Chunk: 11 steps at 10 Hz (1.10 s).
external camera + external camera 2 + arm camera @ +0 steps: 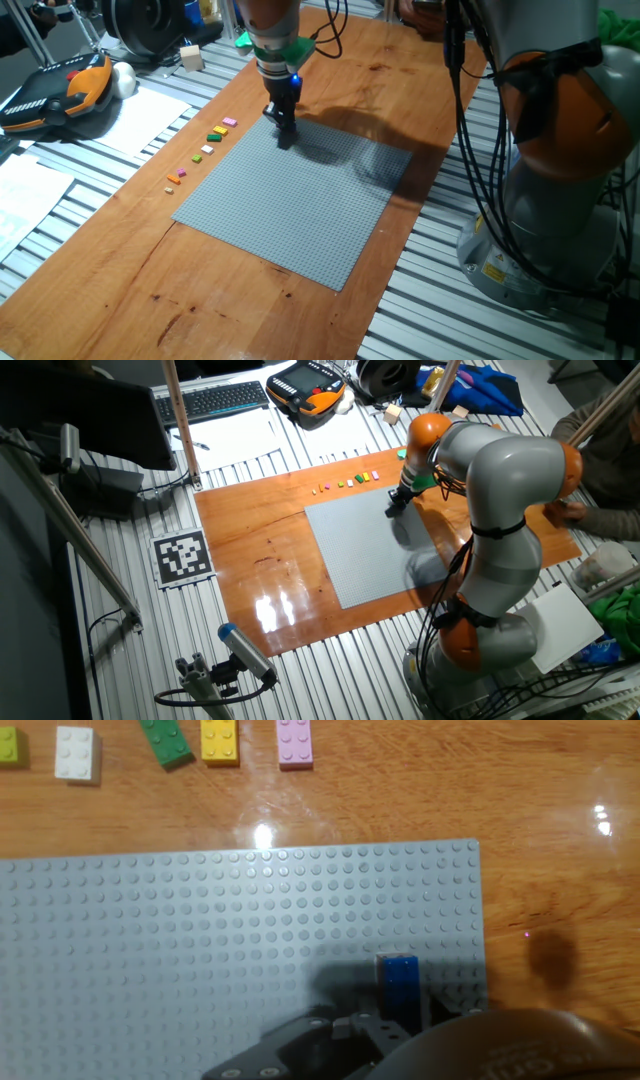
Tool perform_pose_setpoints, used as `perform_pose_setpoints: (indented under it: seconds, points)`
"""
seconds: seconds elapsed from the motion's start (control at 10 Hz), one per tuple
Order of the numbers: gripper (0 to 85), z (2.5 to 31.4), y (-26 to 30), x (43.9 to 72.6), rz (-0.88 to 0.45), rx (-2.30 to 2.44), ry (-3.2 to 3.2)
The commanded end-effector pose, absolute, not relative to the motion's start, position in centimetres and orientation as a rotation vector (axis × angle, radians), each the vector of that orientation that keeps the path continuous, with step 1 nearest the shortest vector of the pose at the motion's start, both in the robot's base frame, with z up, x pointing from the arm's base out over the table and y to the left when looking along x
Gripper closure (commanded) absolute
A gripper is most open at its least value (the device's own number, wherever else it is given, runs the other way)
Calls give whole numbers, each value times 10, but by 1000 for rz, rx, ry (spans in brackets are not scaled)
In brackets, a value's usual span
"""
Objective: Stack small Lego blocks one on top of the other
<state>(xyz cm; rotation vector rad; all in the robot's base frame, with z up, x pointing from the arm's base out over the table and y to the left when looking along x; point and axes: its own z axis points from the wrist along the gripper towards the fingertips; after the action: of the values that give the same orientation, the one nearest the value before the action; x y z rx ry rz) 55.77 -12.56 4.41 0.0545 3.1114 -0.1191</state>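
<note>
The bright blue brick (402,982) shows only in the hand view, on the grey baseplate (200,940) near its right edge. It sits between my fingertips. My gripper (401,1005) is part open around it and is low on the plate. In one fixed view the gripper (285,137) stands at the far corner of the baseplate (300,210). The other fixed view shows the gripper (393,509) at the same corner of the plate (370,555). The red brick is not visible in any view.
A row of loose bricks (205,150) lies on the wooden table beside the plate. In the hand view these include white (76,752), green (165,742), yellow (220,740) and pink (295,742). An orange-black pendant (60,90) and the robot base (560,200) flank the table.
</note>
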Motion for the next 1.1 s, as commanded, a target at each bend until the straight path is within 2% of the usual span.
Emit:
perform_pose_setpoints:
  seconds: [0.0,0.1,0.3,1.0]
  points:
    - [510,52,-123,558,-124,54,3124]
    - [510,60,-120,557,-139,57,3130]
    - [850,60,-121,555,-131,-24,3153]
    - [850,38,-126,555,-113,-45,3112]
